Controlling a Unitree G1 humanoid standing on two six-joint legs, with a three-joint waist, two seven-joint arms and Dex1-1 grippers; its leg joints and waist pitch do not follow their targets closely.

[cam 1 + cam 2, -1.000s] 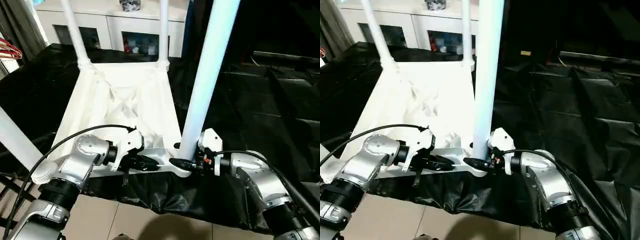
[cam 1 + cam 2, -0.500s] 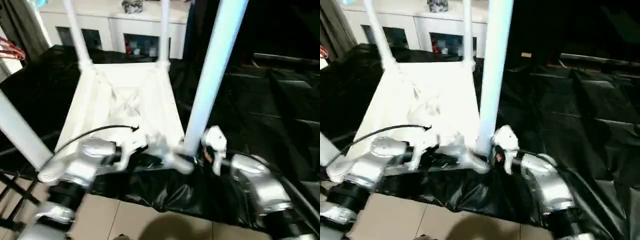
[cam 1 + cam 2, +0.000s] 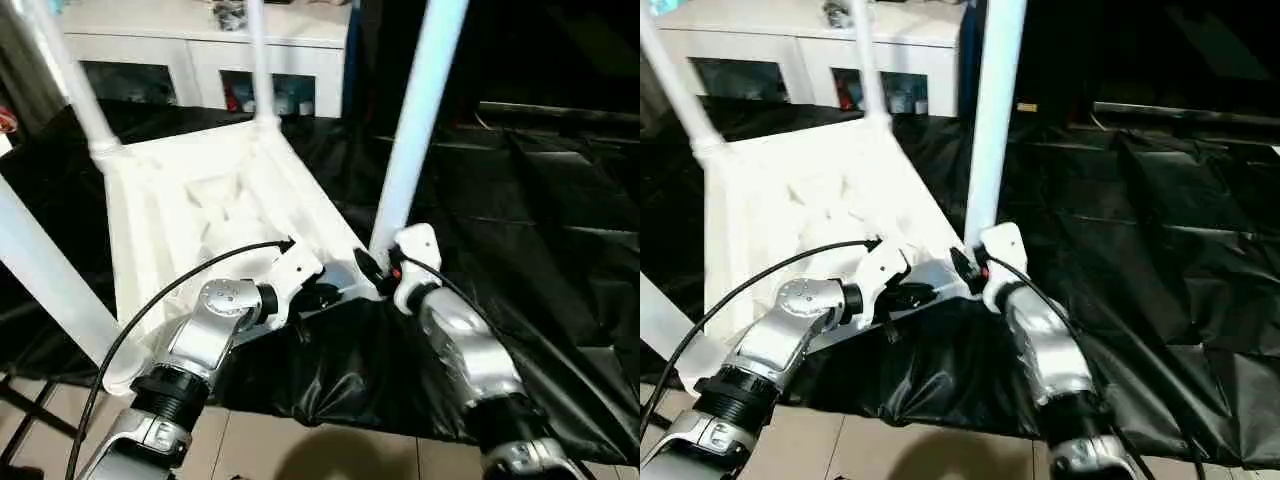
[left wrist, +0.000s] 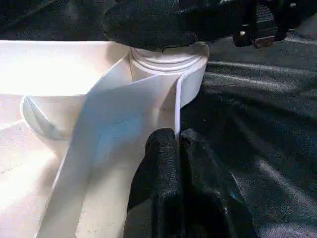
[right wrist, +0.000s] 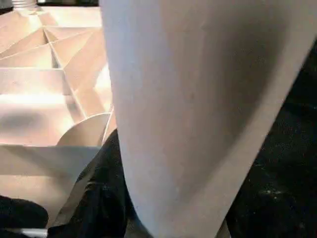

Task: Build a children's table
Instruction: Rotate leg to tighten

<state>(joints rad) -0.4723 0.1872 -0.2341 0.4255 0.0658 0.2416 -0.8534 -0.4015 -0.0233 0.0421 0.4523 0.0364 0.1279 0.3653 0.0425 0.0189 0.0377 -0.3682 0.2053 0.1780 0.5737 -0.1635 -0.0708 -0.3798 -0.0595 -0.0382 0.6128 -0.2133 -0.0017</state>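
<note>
The all-white plastic children's table lies upside down on black sheeting, ribbed underside up, tube legs pointing upward. The left gripper, fingers together, pinches the top's near rim. The right gripper clamps the near-right leg at its base.

The upside-down white table top has swung round on the black sheet since a second ago: its far end now points toward the left end of the white cabinet. The near corner with the leg has moved farther from the sheet's front edge. Both grippers travelled with that corner: the left gripper pinched shut on the rim, the right gripper around the leg's base.
</note>
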